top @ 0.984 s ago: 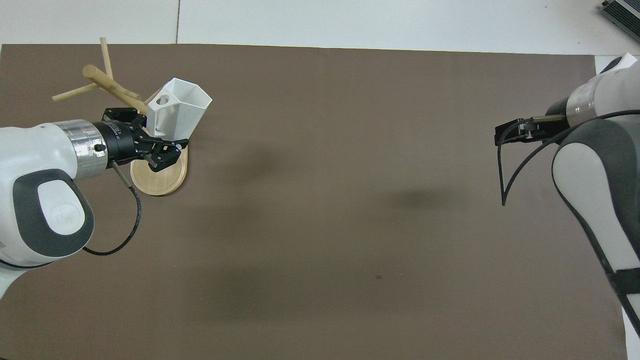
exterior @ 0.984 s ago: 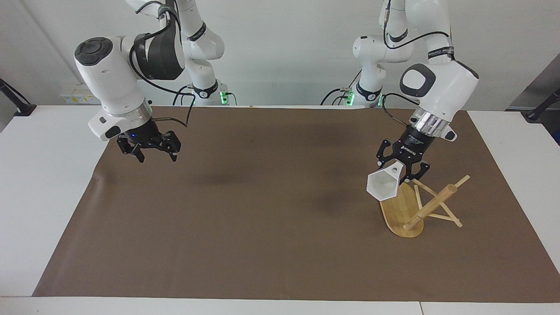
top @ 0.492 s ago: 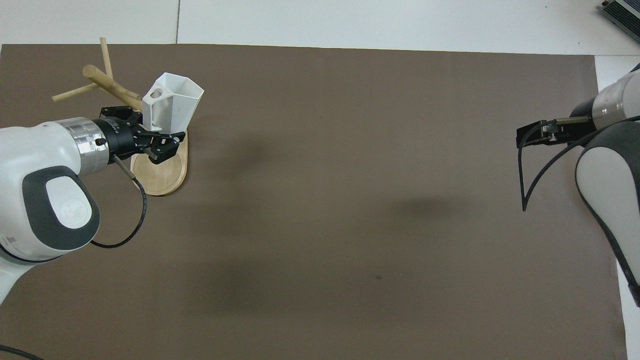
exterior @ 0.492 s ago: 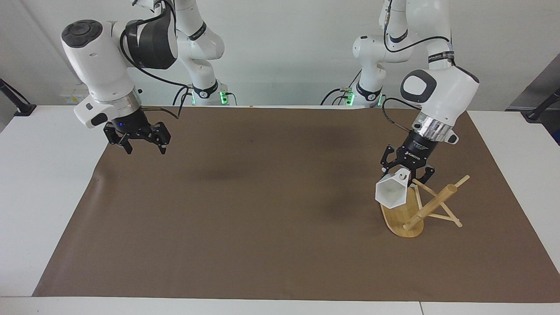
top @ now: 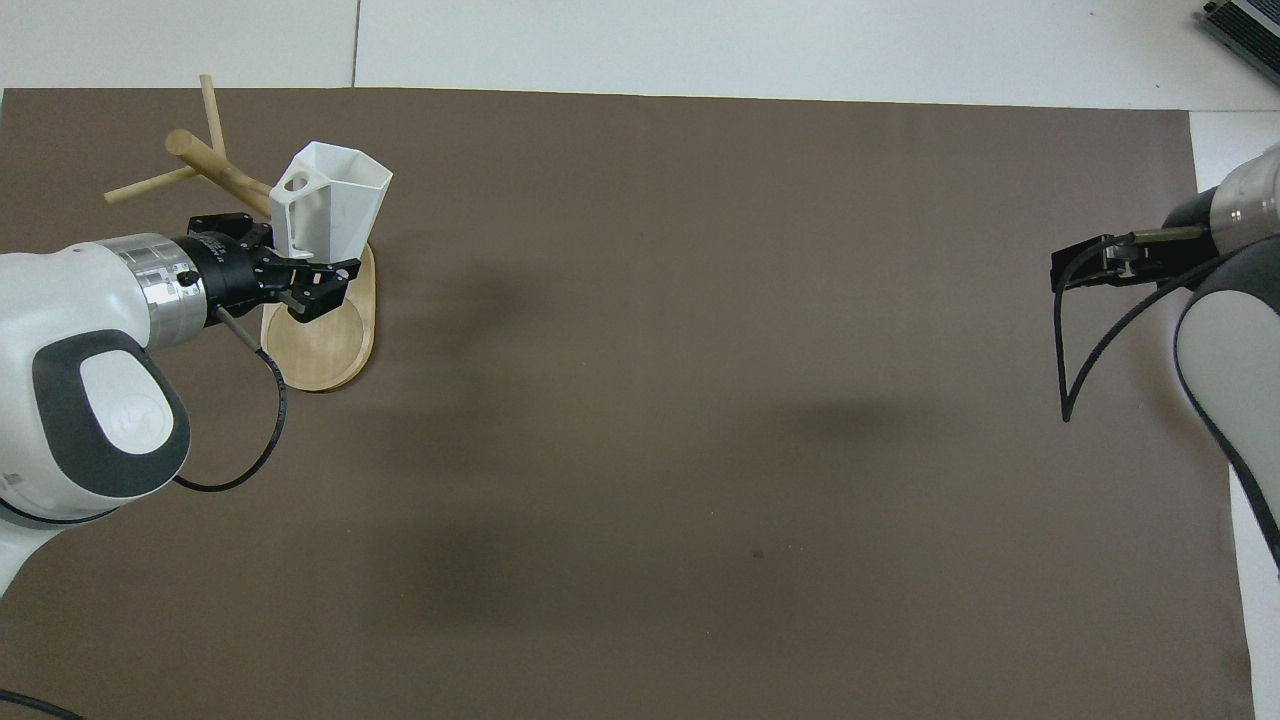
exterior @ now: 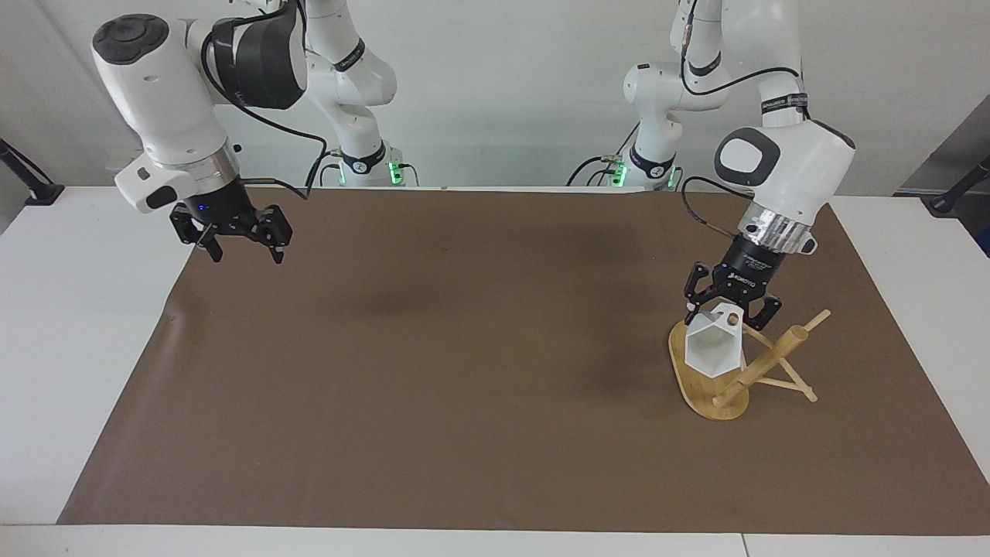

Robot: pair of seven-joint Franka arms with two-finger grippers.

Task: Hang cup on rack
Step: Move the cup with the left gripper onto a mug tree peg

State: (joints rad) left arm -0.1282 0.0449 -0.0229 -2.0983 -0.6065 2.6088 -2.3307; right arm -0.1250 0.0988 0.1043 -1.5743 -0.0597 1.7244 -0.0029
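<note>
Since a second ago the left gripper (exterior: 730,308) has carried the cup (exterior: 714,346) sideways toward the left arm's end of the table; the right gripper (exterior: 241,246) has risen and drawn back toward its own end of the table.

The left gripper's black fingers are clamped on the cup at its handle end. The cup is smooth white, faceted, with a hexagonal rim and a flat angular handle pierced by a round hole (top: 295,184). It is tipped on its side in the air: its long axis runs roughly level, the open mouth pointing away from the robots, the closed bottom toward the gripper. It sits just beside the rack's post, close to the pegs; whether it touches a peg cannot be told.

The rack (exterior: 723,387) is pale bamboo: a flat oval base (top: 325,350), a thick round post (top: 215,165) and thin crossing peg sticks. It stands on a matte brown mat (exterior: 464,387) at the left arm's end of the table.

The right gripper hangs over the mat's edge at the right arm's end, fingers spread apart and holding nothing.
</note>
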